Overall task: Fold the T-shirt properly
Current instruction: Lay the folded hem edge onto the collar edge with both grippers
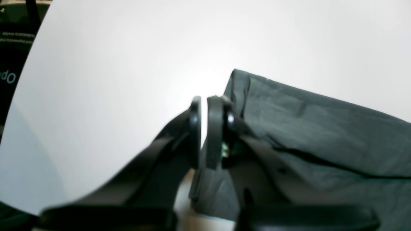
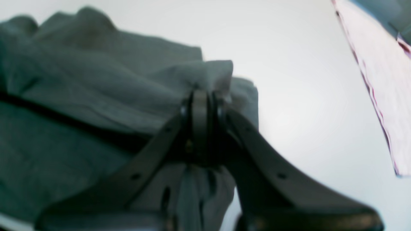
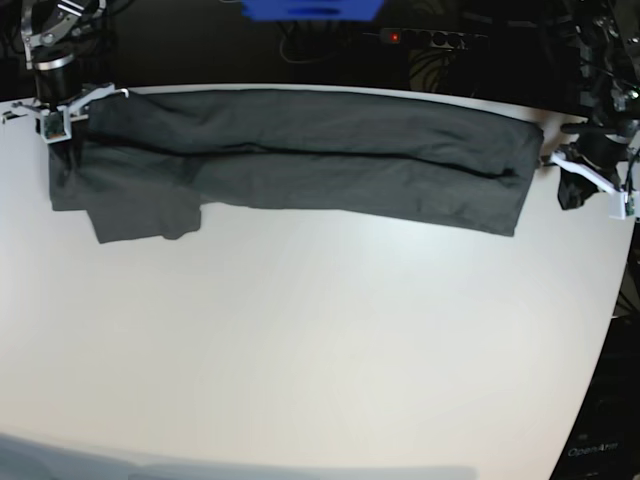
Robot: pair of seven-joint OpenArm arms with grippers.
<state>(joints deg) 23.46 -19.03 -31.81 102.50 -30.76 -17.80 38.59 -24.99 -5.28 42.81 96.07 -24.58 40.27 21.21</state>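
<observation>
The dark grey T-shirt [image 3: 300,160] lies as a long folded band across the far side of the white table [image 3: 320,350], with a sleeve sticking out at its near left. My right gripper [image 2: 200,91] is shut on a bunched-up edge of the shirt [image 2: 80,80]; in the base view it [image 3: 62,135] is at the shirt's left end. My left gripper [image 1: 204,102] stands at the shirt's other end [image 1: 321,134], its jaws a narrow slit apart with white table showing between them. In the base view it [image 3: 553,160] sits just off the shirt's right edge.
The table's curved edge runs close behind and to the right of the left arm [image 3: 600,170]. A power strip [image 3: 420,37] and a blue object [image 3: 310,8] lie beyond the far edge. A pale pinkish panel [image 2: 379,80] shows at the right of the right wrist view.
</observation>
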